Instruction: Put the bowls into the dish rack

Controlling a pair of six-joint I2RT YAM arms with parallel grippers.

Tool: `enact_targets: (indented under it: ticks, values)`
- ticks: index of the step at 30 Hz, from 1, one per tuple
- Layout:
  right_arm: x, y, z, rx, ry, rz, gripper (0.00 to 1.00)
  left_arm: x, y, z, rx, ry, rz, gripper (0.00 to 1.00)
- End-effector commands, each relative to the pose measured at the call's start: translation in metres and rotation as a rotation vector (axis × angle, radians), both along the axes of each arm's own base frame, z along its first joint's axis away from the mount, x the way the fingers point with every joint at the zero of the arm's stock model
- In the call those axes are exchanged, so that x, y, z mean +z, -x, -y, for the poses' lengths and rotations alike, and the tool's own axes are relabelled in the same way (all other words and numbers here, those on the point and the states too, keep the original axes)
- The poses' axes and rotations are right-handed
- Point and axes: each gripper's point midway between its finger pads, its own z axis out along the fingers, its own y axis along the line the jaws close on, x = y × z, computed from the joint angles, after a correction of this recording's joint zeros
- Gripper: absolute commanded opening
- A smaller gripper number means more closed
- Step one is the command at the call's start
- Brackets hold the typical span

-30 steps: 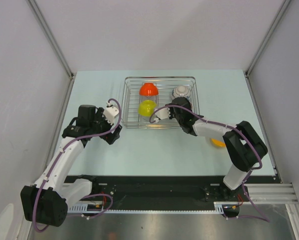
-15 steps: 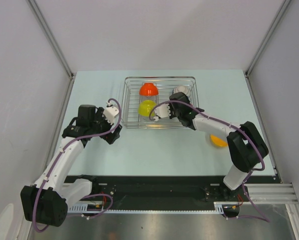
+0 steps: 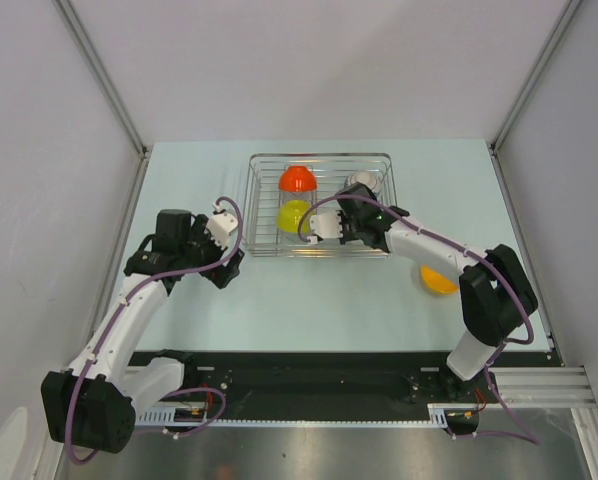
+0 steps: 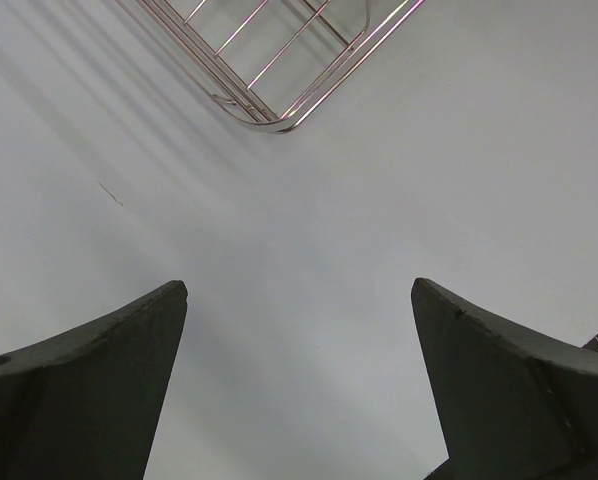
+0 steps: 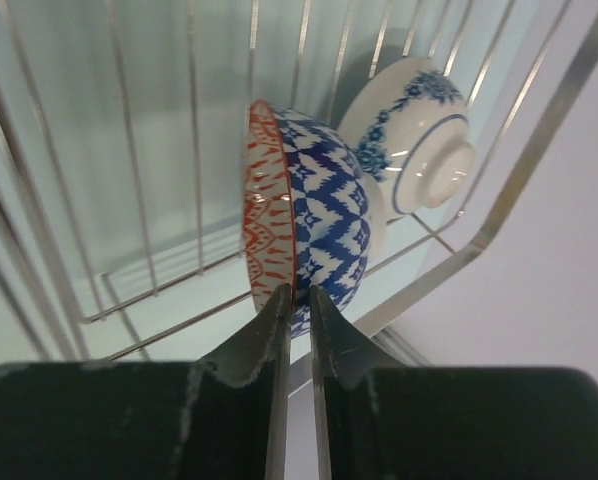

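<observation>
The silver wire dish rack [image 3: 264, 165] stands at the back middle of the table; a red-orange bowl [image 3: 297, 179] and a yellow bowl [image 3: 293, 215] sit in it. My right gripper [image 5: 297, 300] is shut on the rim of a blue-and-white patterned bowl [image 5: 314, 215] with an orange-patterned inside, held on edge inside the rack [image 5: 509, 190], right beside a white bowl with blue flowers [image 5: 419, 140], which also shows in the top view [image 3: 359, 181]. An orange bowl [image 3: 436, 281] lies on the table right of the rack. My left gripper [image 4: 299, 300] is open and empty over bare table, near the rack's corner [image 4: 274, 115].
Grey walls and metal frame posts [image 3: 104, 90] enclose the table on three sides. The right arm [image 3: 429, 250] stretches over the rack's front right corner. A black rail [image 3: 309, 385] runs along the near edge.
My right gripper has moved slightly and turned in the rack with the patterned bowl, uncovering more of the orange bowl on the table. The left arm has not moved.
</observation>
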Motion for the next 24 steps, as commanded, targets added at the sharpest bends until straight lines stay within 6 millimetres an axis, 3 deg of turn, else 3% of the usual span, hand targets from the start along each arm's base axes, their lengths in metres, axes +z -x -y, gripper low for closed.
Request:
enact_targets:
  ticks: [1, 16, 24]
  values:
    - [-0.01, 0.028, 0.011, -0.033, 0.021, -0.149, 0.16, 0.01, -0.005, -0.001, -0.005, -0.002, 0.044, 0.99]
    - [-0.04, 0.051, 0.018, -0.074, 0.068, -0.326, 0.21, 0.016, -0.005, -0.001, -0.004, 0.001, 0.055, 1.0]
    - [-0.026, 0.043, 0.003, -0.079, -0.01, -0.313, 0.21, 0.02, -0.006, -0.002, 0.001, -0.003, 0.064, 1.0]
